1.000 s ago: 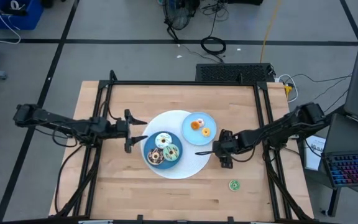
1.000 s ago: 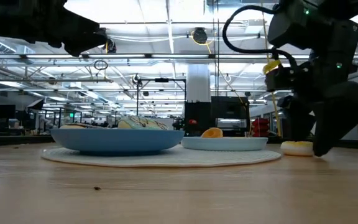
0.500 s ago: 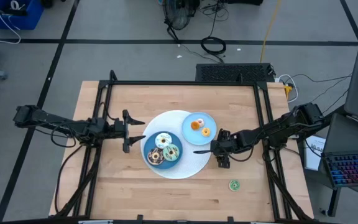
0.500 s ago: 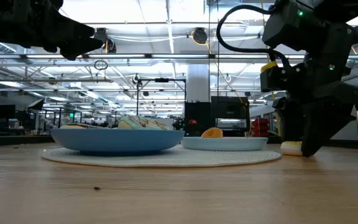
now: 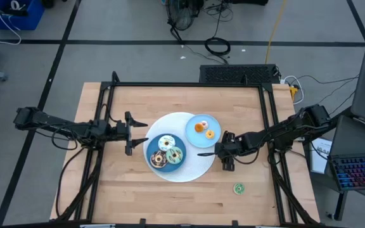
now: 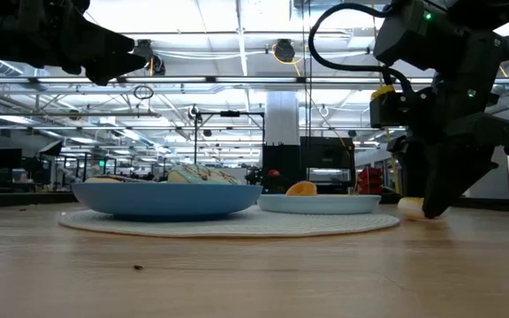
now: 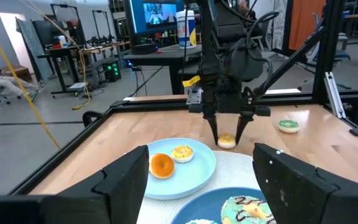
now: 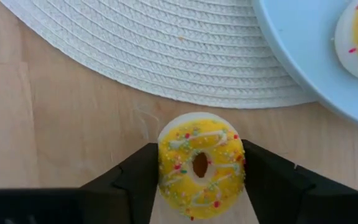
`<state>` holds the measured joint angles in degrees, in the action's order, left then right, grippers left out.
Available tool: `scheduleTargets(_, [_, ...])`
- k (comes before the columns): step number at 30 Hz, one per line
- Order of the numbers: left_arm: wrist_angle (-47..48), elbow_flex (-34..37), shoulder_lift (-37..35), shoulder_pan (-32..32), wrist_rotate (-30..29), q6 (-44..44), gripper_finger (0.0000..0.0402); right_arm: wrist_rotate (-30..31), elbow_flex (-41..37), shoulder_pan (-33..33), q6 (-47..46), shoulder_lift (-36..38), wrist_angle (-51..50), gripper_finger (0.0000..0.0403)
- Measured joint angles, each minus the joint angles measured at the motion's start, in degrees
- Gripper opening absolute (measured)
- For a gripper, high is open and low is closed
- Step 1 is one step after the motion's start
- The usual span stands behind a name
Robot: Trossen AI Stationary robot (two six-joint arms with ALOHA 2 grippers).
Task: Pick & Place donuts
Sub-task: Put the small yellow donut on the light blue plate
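Since a second ago the right gripper (image 7: 227, 129) has shifted only slightly beside the white woven mat (image 5: 198, 168), staying low over a small yellow donut (image 8: 200, 163); its fingers (image 8: 135, 180), which stood wider then, now press against the donut's two sides on the bare wood just off the mat's rim. In the low view that donut, formerly plain to see beside the gripper, shows only as a pale sliver behind the dark fingers. Everything else has kept its place. On the mat, the dark blue plate (image 5: 151, 147) carries three larger donuts, white-iced (image 5: 165, 142), chocolate-brown (image 5: 158, 159) and green-iced (image 5: 174, 154), and the light blue plate (image 5: 203, 118), on the side of the mat toward the right arm, carries an orange donut (image 7: 161, 165) and a small yellow-topped one (image 7: 182, 152). A tiny green donut (image 5: 238, 188) lies alone on the worktop, well apart from the mat, beyond the right gripper. Nothing stands between the clasped yellow donut and the mat. Opposite, the left gripper (image 5: 142, 133) hovers above the mat's far rim, just beside the dark blue plate, its fingers (image 7: 294, 183) spread apart and empty.
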<state>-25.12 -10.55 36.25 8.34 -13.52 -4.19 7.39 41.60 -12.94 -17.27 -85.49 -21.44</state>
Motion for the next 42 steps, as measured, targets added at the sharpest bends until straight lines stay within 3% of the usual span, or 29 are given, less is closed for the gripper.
scheduleTargets(10, [0.00,0.00,0.00,0.02,0.07,0.00,0.0274,0.03,0.72,0.53,0.13,2.97,0.06,0.0175])
scheduleTargets(19, [-0.18,0.00,0.07,0.00,0.13,-0.02,0.0282,-0.19,8.32,4.04,6.28,6.16,5.76,0.0169])
scheduleTargets(29, [-0.16,0.00,0.11,0.00,0.11,-0.02,0.0277,-7.10,19.84,13.33,18.65,-5.68,1.69,0.0169])
scheduleTargets(34, [-0.20,0.00,0.11,0.00,0.11,-0.02,0.0283,-7.71,21.66,17.40,21.04,-11.50,-0.04,0.0171])
scheduleTargets(38, [-0.29,0.00,0.11,0.02,0.11,-0.02,0.0277,-9.11,21.66,18.89,21.53,-13.94,-0.26,0.0193])
scheduleTargets(42, [-0.33,0.00,0.11,0.01,0.11,-0.02,0.0274,-9.17,21.66,19.29,20.02,-14.99,0.10,0.0239])
